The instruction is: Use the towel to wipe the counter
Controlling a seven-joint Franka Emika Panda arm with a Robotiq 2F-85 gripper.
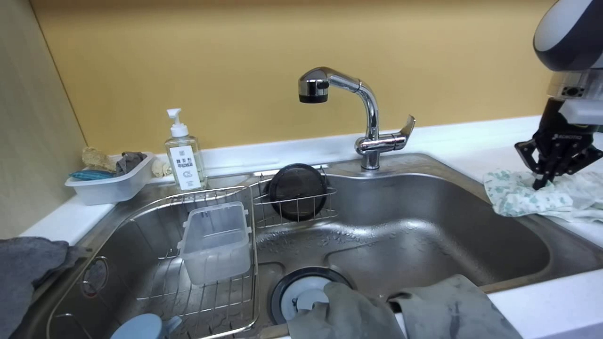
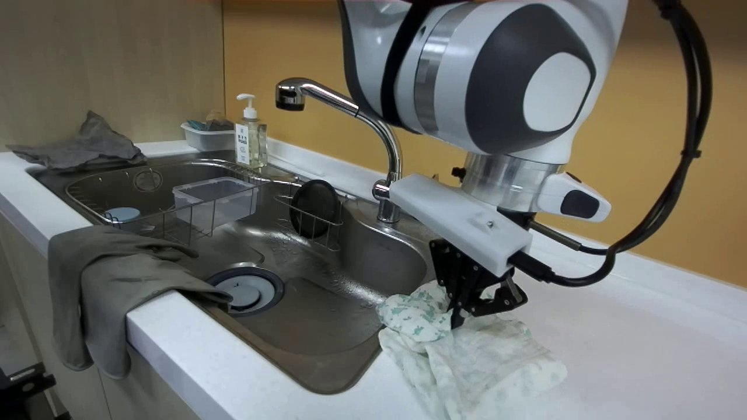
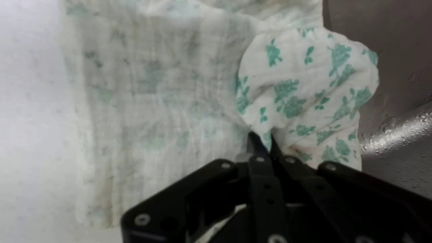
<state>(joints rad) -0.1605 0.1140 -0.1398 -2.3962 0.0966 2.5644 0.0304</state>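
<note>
The towel, white with green flowers, lies crumpled on the white counter right of the sink in both exterior views (image 1: 523, 195) (image 2: 490, 361). Its folded edge reaches over the sink rim. It fills much of the wrist view (image 3: 168, 101), with a pinched fold between my fingertips. My gripper (image 3: 263, 139) is shut on this towel, pointing down at counter height; it also shows in both exterior views (image 1: 542, 182) (image 2: 457, 319). The counter (image 2: 630, 350) extends right of the towel and shows at the left of the wrist view (image 3: 30, 135). The counter under the towel is hidden.
The steel sink (image 2: 385, 259) lies beside the towel. A faucet (image 1: 372, 113) stands behind it. A wire rack (image 1: 256, 263) holds a clear plastic box (image 1: 216, 249). A soap bottle (image 1: 184, 157) stands at the back. Grey cloths (image 2: 117, 280) hang over the front edge.
</note>
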